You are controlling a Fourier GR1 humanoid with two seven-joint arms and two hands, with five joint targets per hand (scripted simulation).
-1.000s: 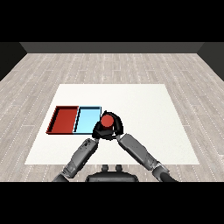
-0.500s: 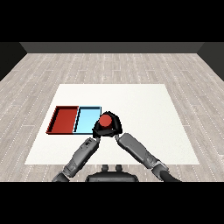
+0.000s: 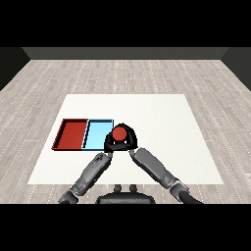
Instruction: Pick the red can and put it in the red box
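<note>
The red can (image 3: 118,133) is seen from above, just right of the light blue tray's near right corner. My right hand (image 3: 129,136) is curled round it from the right and far side, holding it. Whether the can touches the table is hidden. My left hand (image 3: 108,144) hangs close to the can's near left side with fingers curled round it, taking hold of it. The red tray (image 3: 72,135) lies at the left with nothing in it, one tray's width from the can.
The light blue tray (image 3: 97,134) lies between the red tray and the can, touching the red tray's right side. The white table (image 3: 162,117) stretches to the right and far side, on a grey wooden floor.
My right hand has barely moved the red can. The left hand has barely moved.
</note>
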